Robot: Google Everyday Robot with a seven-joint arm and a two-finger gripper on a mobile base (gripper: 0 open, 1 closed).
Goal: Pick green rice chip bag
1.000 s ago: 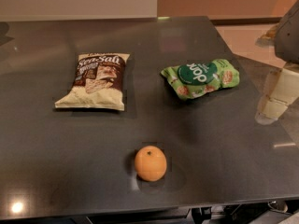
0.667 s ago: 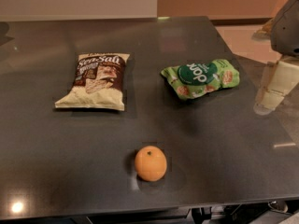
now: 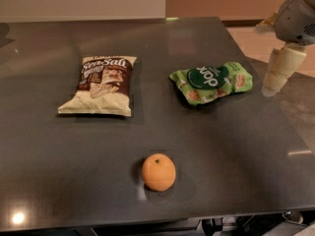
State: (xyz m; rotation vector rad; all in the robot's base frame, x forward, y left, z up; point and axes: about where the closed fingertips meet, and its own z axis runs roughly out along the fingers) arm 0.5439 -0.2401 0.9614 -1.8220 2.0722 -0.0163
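Observation:
The green rice chip bag (image 3: 211,81) lies flat on the dark table (image 3: 236,146), right of centre, crinkled, with a dark green round logo facing up. My gripper (image 3: 276,75) hangs at the right edge of the view, just right of the bag and a little above the table, apart from the bag. Two cream-coloured fingers show, pointing down.
A cream-and-brown "Sea Salt" bag (image 3: 101,86) lies left of centre. An orange (image 3: 158,171) sits near the table's front edge. The table's right edge runs under my gripper, with floor (image 3: 300,107) beyond it.
My gripper has moved a little to the left, toward the green bag. The bags and the orange have not moved.

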